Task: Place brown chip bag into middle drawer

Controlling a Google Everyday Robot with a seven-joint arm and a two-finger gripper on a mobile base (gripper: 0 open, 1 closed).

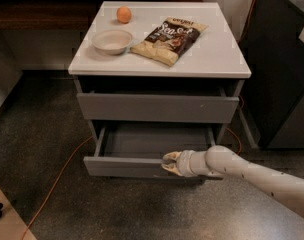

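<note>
The brown chip bag (169, 38) lies flat on the white cabinet top (217, 59), right of a white bowl (112, 40). The middle drawer (127, 166) is pulled out below a grey drawer front (157, 107), and its inside looks empty. My gripper (168, 164) is at the top edge of the open drawer's front panel, right of its middle. The pale arm (252, 176) reaches in from the lower right. The gripper is far below the bag.
An orange ball (124, 14) sits behind the bowl. A dark cabinet (282, 74) stands to the right. An orange cable (57, 184) runs across the speckled floor on the left. A wall and shelf lie behind the cabinet.
</note>
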